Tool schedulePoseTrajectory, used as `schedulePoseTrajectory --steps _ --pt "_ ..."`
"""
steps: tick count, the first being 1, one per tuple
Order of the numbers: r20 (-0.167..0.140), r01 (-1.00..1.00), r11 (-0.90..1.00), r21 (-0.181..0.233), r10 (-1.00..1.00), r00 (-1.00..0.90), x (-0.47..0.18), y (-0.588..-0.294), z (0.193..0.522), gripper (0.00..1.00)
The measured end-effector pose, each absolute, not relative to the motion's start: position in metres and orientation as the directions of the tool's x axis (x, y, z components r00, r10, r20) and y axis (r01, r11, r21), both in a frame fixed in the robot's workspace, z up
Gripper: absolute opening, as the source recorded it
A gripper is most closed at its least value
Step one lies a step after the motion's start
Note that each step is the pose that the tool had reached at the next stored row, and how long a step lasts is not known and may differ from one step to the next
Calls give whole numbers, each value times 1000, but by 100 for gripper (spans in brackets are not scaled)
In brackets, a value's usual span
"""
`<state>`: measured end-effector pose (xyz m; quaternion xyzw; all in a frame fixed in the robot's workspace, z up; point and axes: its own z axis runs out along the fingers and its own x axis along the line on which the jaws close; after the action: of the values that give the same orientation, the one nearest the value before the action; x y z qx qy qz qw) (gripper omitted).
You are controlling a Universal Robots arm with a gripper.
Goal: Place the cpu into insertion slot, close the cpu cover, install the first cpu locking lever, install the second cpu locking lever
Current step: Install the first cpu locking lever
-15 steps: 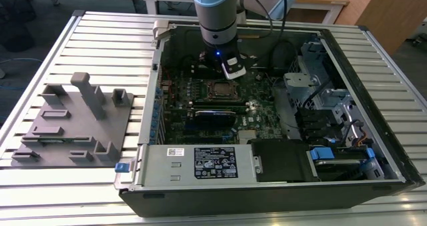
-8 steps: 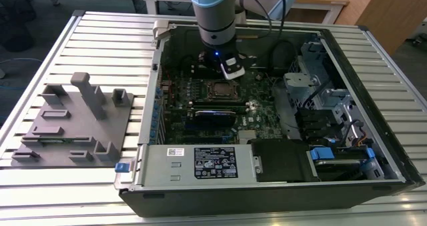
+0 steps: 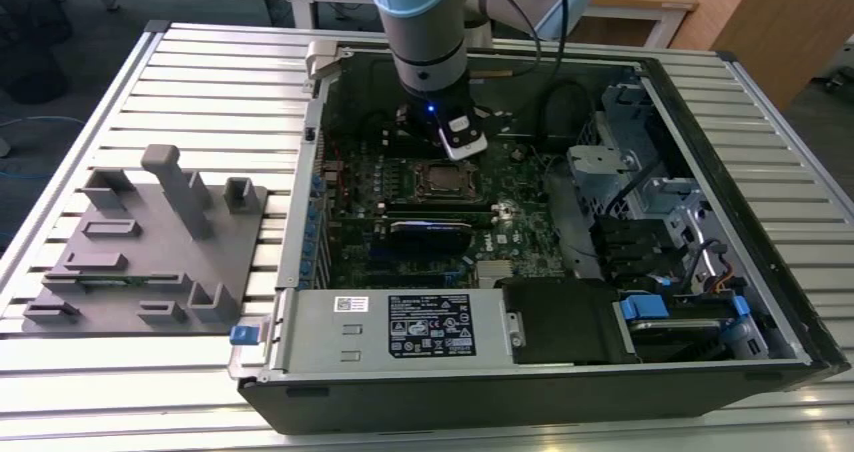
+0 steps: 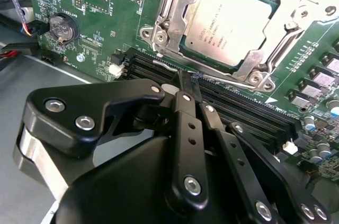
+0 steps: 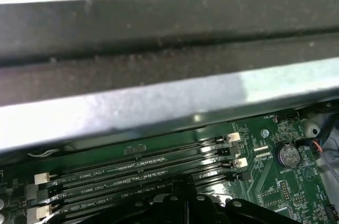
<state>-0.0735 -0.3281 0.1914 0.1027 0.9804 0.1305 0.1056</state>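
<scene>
Second wrist view: the gripper (image 4: 186,83) hangs over the motherboard (image 4: 106,1) with its black jaws drawn together to a narrow point, the tips on or just beside a thin wire locking lever (image 4: 175,68) along the socket's edge by the memory slots (image 4: 249,110); whether they grip the wire or only press against it cannot be told. The cpu (image 4: 228,20) already lies in the insertion slot (image 4: 159,36), and the cpu cover (image 4: 288,36) is folded down around it, its window framing the chip.

Judging from this, the work stands at the levers. Done well, that means keeping the tips square on the wire and moving it in its own arc, low under its catch, without scraping the board (the lever is springy and could slip off smooth metal).

The chip's top is dull, flat grey metal; the cover is thin, bright stamped plate with bent tabs and screw heads; the lever is slim, shiny rod. The jaws are matt black links with silver rivets.

Exterior view: the arm (image 3: 424,32) reaches into an open computer case (image 3: 721,302) on a ribbed metal worktop (image 3: 214,72), a grey fixture block (image 3: 147,252) on the exterior view's left.
</scene>
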Motion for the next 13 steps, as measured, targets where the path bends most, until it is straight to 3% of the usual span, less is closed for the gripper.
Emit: schedulePoseTrajectory --steps 13 --pt "-187 172 945 279 229 -955 -74 -331 190 10"
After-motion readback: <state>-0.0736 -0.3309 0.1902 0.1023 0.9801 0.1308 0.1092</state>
